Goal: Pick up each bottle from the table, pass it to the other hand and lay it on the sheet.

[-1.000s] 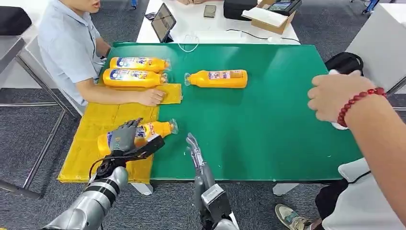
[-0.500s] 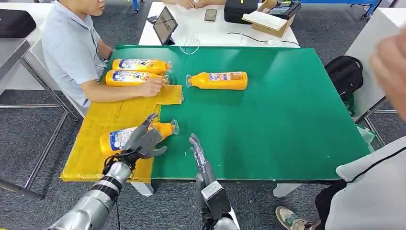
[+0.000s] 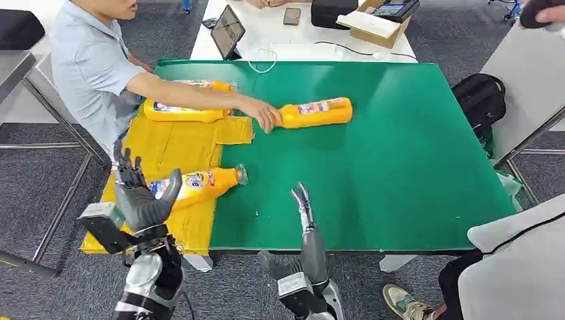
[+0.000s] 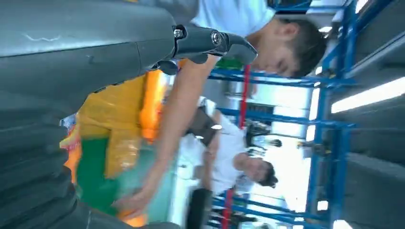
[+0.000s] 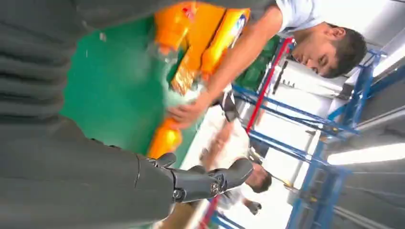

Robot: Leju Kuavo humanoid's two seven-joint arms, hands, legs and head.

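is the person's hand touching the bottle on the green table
Touching. In the head view the person's hand is closed over the cap end of the bottle on the green table.

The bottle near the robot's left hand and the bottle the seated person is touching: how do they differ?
The near bottle lies on the yellow sheet, cap over the green table; the far bottle lies wholly on the table. Nobody touches the near bottle, the left hand raised beside it; the person's hand covers the far bottle's cap. Both are orange, lying down.
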